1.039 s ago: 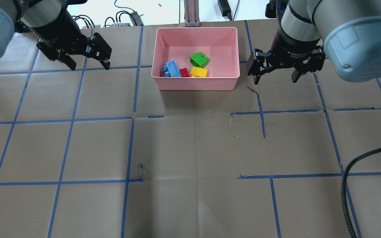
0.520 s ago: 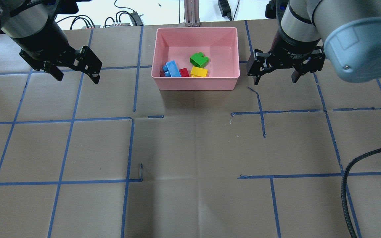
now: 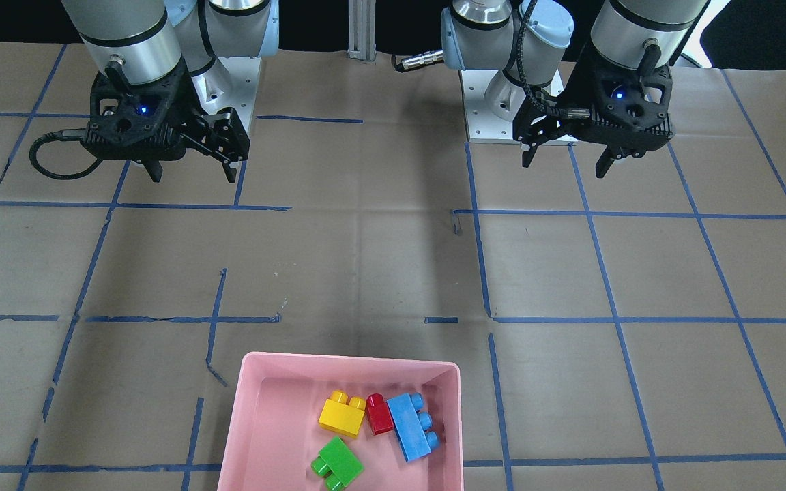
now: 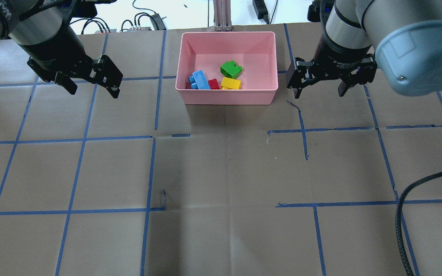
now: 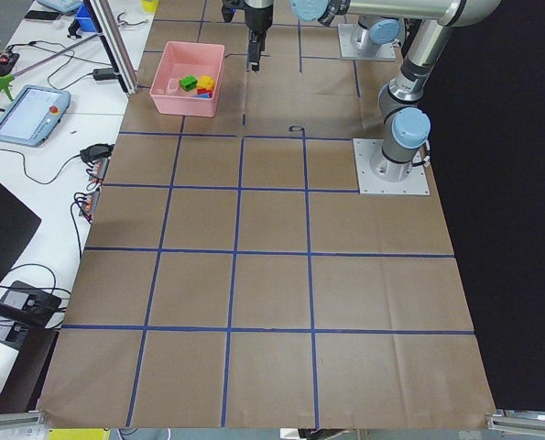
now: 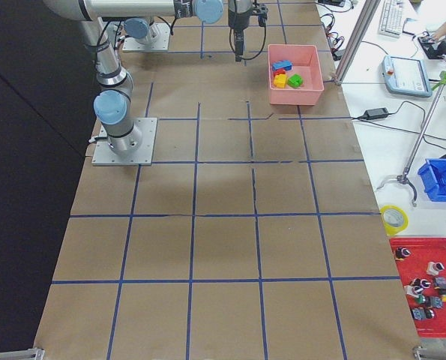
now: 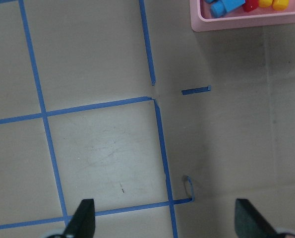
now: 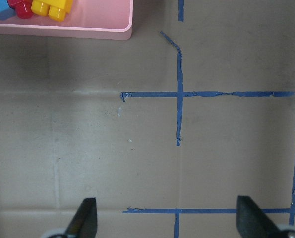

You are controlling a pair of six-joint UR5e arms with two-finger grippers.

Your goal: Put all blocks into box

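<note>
The pink box point(image 4: 228, 97) stands at the far middle of the table; it also shows in the front view point(image 3: 250, 423). Inside lie the green brick point(image 4: 231, 69), the blue brick point(image 4: 201, 79), the red brick point(image 4: 213, 84) and the yellow brick point(image 4: 231, 83), close together near the box's near wall. My left gripper point(image 4: 92, 88) is open and empty above the table, left of the box. My right gripper point(image 4: 320, 91) is open and empty, right of the box. The left wrist view shows a box corner point(image 7: 246, 22); the right wrist view shows another box corner point(image 8: 88, 30).
Brown paper with blue tape gridlines covers the table point(image 4: 221, 172). A black cable point(image 4: 401, 214) curves in at the near right. Cables and adapters point(image 4: 144, 21) lie beyond the far edge. A metal post point(image 4: 223, 15) stands behind the box.
My left gripper has moved left and nearer, away from the box, then shifted slightly back right. The right gripper, box and bricks have not moved.
</note>
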